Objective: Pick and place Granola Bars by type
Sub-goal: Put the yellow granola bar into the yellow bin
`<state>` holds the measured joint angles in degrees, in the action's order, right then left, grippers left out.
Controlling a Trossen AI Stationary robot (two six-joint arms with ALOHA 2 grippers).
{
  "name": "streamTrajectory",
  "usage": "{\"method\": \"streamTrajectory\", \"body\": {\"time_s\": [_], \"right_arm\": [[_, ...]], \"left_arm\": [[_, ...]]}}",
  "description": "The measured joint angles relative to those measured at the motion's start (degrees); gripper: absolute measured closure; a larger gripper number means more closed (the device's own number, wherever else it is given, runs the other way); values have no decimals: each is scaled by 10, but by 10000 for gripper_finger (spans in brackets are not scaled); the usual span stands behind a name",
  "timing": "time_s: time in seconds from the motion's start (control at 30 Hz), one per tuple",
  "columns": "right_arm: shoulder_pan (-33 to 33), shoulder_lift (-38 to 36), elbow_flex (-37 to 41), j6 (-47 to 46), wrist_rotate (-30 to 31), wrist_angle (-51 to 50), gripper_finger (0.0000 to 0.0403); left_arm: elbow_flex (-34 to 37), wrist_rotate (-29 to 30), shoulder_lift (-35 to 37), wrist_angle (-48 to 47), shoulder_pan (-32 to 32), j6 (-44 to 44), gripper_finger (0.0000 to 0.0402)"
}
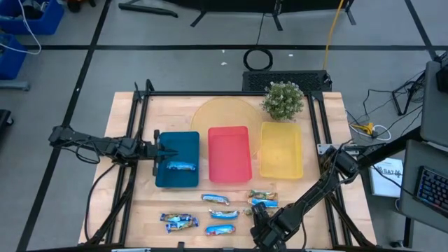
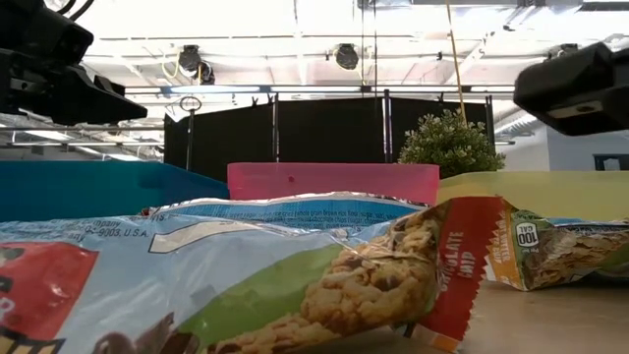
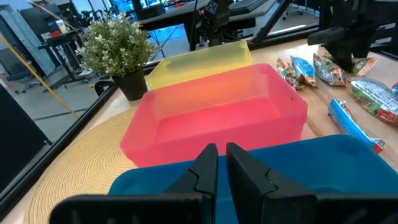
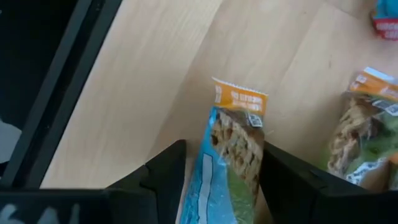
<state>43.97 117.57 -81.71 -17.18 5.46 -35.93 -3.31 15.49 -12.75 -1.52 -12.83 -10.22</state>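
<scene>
Bright ceiling lamps (image 2: 346,54) glare; near wrapper (image 2: 246,285) blurred.

Floor (image 1: 175,31): grey, black lines crossing it.
Ceiling lights (image 2: 344,54): hanging, glowing over the room.
Black curtain (image 2: 324,128): standing behind the bench (image 1: 231,217).
Blue bins (image 1: 28,17): sitting nearby.

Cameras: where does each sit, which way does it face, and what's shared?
High: overhead, facing straight down; both arms, left gripper over the blue tray.
Low: tabletop height, facing the red tray past a granola bar; arm parts at top corners.
Left wrist: own shut fingers, facing the trays.
Right wrist: facing the tabletop; right gripper astride a bar.
Shared: potted plant in high, low, left wrist.
</scene>
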Motion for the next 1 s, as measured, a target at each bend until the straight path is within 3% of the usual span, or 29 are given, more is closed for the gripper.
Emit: {"method": "streamTrajectory", "body": {"time_s": [0.2,0.57,0.8,1.0], "right_arm": [[-1,0,20,1,-11,26,234],[-9,-37,25,28,2,47,374],[-24,-117,24,31,11,63,362],[-34,-212,24,40,90,33,372]], "left_arm": [[0,0,0,0,0,1,362],[0,0,0,0,0,14,362],[0,0,0,0,0,16,362],[0,0,0,0,0,16,362]]}}
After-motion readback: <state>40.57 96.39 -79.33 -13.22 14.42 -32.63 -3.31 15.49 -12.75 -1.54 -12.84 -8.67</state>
